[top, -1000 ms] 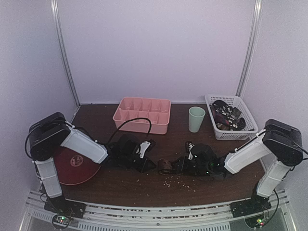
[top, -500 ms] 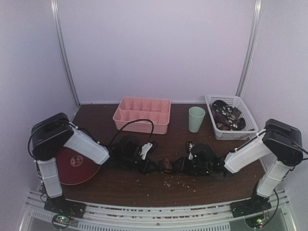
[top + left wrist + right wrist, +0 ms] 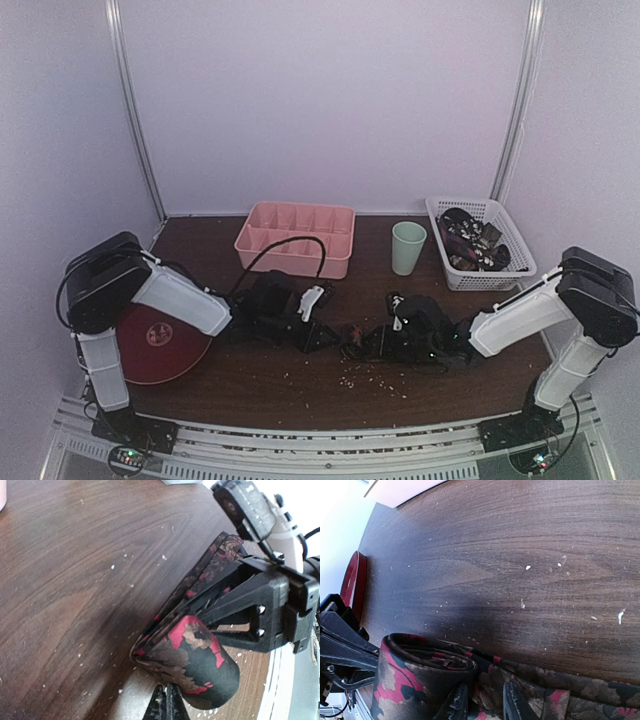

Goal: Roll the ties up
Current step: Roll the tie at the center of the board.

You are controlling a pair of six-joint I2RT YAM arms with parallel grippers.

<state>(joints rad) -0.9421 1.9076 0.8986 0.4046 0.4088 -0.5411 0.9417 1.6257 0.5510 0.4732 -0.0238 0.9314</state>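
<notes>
Near the middle of the table (image 3: 250,385), between my two wrists, lies the tie (image 3: 200,660), dark with red and brownish blotches. One end is wound into a coil that rests on its side on the wood. The loose length runs off flat from the coil along the board, towards my right arm.

My right gripper (image 3: 484,689) has its jaws drawn part-way in and clamped on that fabric, just beside the coil (the cloth fills the gap between the two fingers, so I count it as held). My left gripper (image 3: 164,702) has its jaws fully together, the tips right against the near side of the coil. Whether any cloth is nipped between them I cannot tell. From above, the two grippers point at each other and nearly touch, with the tie low and dark between them. Small pale crumbs (image 3: 365,378) are scattered on the wood around and in front of it.

At the back of the table stands a pink divided tray (image 3: 295,262), with a pale green cup (image 3: 408,247) upright just to its right. A white basket (image 3: 485,278) at the far right holds other ties (image 3: 470,242) in a heap. A dark red plate (image 3: 150,345) lies flat at the near left, partly under my left arm.
</notes>
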